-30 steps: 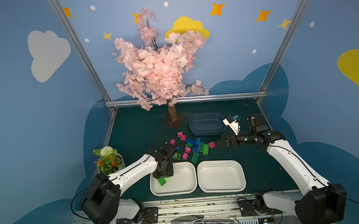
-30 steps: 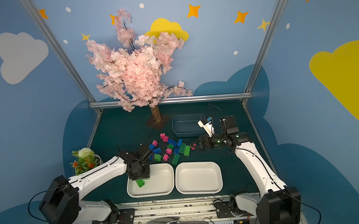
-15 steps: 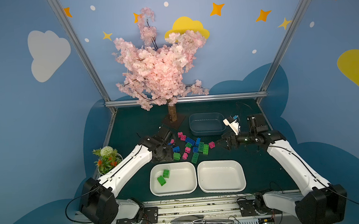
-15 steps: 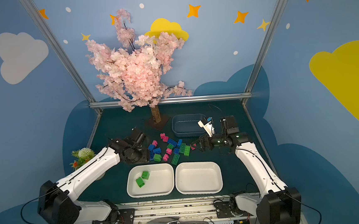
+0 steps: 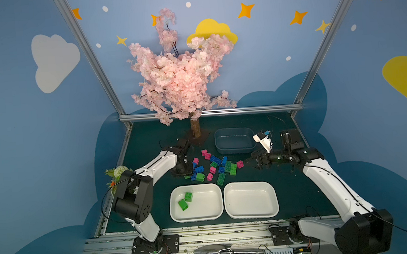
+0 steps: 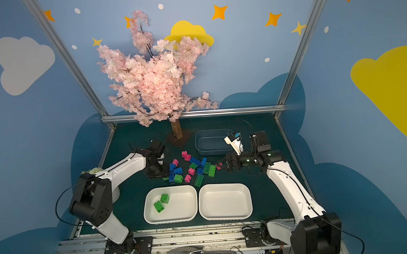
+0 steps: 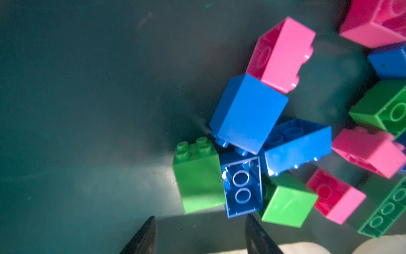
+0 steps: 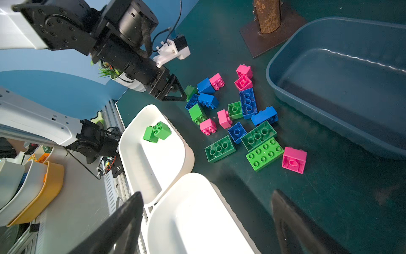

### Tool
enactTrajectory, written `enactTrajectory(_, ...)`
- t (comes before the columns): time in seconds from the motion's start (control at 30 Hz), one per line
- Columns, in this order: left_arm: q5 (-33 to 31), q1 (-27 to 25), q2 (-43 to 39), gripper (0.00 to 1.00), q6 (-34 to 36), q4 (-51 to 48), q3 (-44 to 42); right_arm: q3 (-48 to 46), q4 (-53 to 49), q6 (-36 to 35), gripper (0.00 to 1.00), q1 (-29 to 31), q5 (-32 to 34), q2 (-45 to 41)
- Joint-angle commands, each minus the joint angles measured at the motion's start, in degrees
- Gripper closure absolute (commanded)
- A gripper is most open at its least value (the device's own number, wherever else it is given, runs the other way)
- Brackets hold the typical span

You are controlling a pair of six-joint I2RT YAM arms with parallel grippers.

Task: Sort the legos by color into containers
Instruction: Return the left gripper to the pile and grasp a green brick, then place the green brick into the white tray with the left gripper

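a: left gripper (image 7: 199, 221)?
b: jaws spread, nothing btwn them. it's at the left edge of the lego pile (image 5: 212, 167), centre of both top views. green sq brick (image 7: 197, 176) is just ahead of the tips. prob not touching, but too dim to be sure.
a: right gripper (image 5: 252, 160)?
b: spread wide, holding nothing. it's right of the pile, tips just beside a pink brick (image 5: 240, 164).
a: containers?
b: two white trays side by side below the pile, lower centre. left tray (image 5: 203, 206) has two green bricks (image 5: 188, 196) in its left half, touching each other. right tray (image 5: 250, 200) sits next to it. grey-blue tub (image 5: 234, 150) is above-right of the pile, near the tree trunk (image 5: 195, 130).
a: the pile?
b: green, blue, pink mixed, lying on the dark mat (image 5: 150, 146).
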Motion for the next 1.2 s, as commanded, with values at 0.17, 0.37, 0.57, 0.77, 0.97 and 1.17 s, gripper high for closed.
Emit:
enactTrajectory(0.17, -0.85, 1.87, 2.75, 0.43, 1.31, 3.50, 0.55, 0.01, -0.44, -0.39, 0.10, 0.03, 0.45, -0.31)
enactTrajectory(0.37, -1.03, 2.55, 2.30, 0.45, 2.87, 2.68, 1.07, -0.27, -0.49, -0.04, 0.10, -0.08, 0.72, -0.76)
enactTrajectory(0.57, -2.11, 2.58, 3.00, 0.47, 3.84, 2.76, -0.16, -0.41, -0.20, 0.49, 0.10, -0.04, 0.61, -0.92)
enactTrajectory(0.77, -2.05, 2.54, 4.41, 0.49, 5.02, 3.01, -0.43, -0.42, -0.70, 0.09, 0.10, -0.08, 0.67, -0.93)
enactTrajectory(0.97, -0.92, 1.81, 6.95, 0.53, 4.22, 4.81, -0.73, -0.10, -1.00, 0.19, 0.10, -0.05, 0.80, -1.18)
enactTrajectory(1.17, -1.44, 1.83, 5.61, 0.75, 4.09, 4.33, -0.33, -0.34, -1.62, -0.11, 0.10, -0.10, 1.00, -1.62)
